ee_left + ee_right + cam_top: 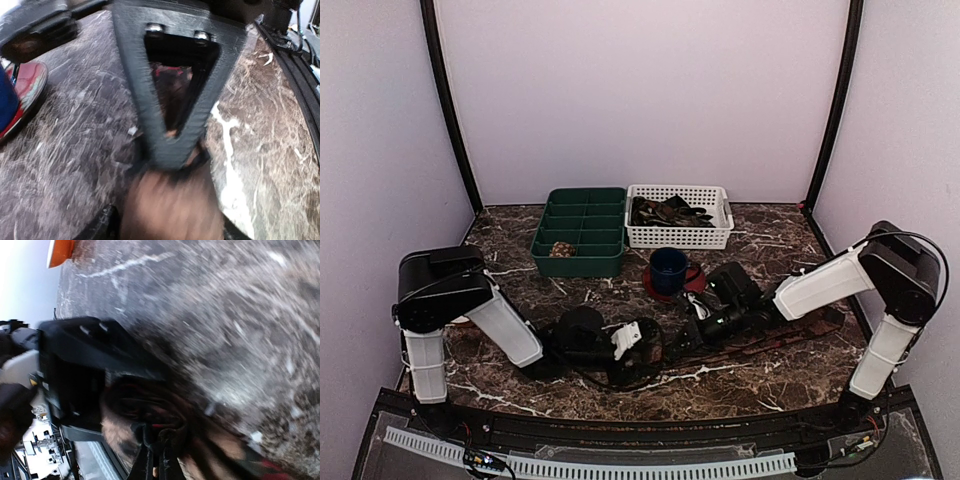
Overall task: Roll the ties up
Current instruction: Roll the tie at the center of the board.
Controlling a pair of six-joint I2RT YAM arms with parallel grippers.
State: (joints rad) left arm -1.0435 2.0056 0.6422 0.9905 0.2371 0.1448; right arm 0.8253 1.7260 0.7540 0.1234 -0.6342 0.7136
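A dark brown tie (800, 328) lies along the marble table from the middle towards the right. Its rolled end shows as a blurred brown coil (170, 205) in the left wrist view. My left gripper (645, 345) sits at that coil with its jaws apart, the coil between the fingers (172, 135). My right gripper (705, 322) meets it from the right. In the right wrist view its fingertips (150, 460) are pressed together on dark folds of the tie (150, 410). A small rolled tie (561, 249) rests in the green tray (578, 272). More ties (665, 212) fill the white basket (678, 241).
A blue mug (668, 268) stands on a red saucer (693, 281) just behind the two grippers, and the saucer (27, 92) shows at the left of the left wrist view. Tray and basket stand at the back centre. Black frame posts rise at both sides.
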